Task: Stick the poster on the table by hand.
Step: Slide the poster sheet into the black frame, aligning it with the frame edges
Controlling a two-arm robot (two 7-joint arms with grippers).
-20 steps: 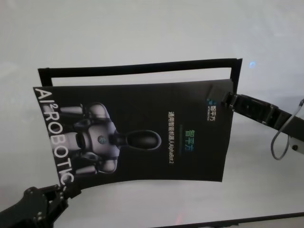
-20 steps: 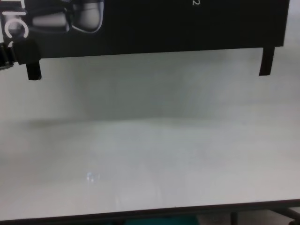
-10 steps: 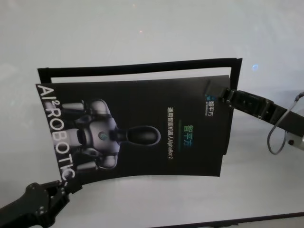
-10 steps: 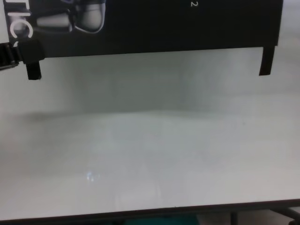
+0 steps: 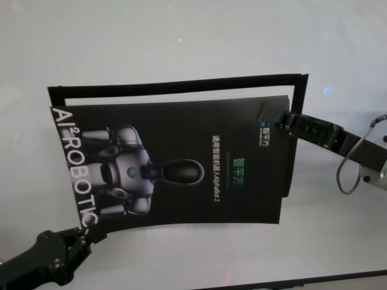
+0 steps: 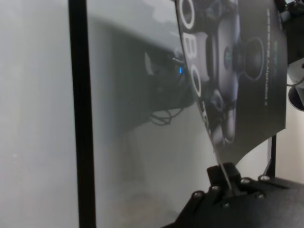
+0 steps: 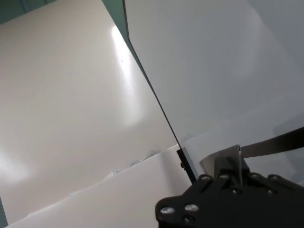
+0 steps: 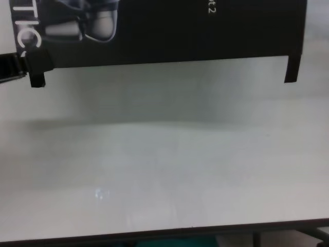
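— What's changed?

— My left gripper (image 5: 81,232) grips the poster (image 5: 181,169) by its near-left corner; it has crept farther over the table (image 5: 181,42), toward the black strips (image 5: 175,86). Right gripper (image 5: 283,122) pinches the far-right corner.

— Any difference between views?

— Left wrist shows the sheet bowing, lifted; head flattens that.

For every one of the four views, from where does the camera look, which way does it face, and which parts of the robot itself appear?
Head: high, facing down at the poster, the black frame and the table; left gripper and right gripper show.
Chest: low, facing the poster's printed side; left gripper at the edge.
Left wrist: behind its gripper, facing along the poster.
Right wrist: behind its gripper, facing the table.
Shared: head and left wrist both show the printed robot.
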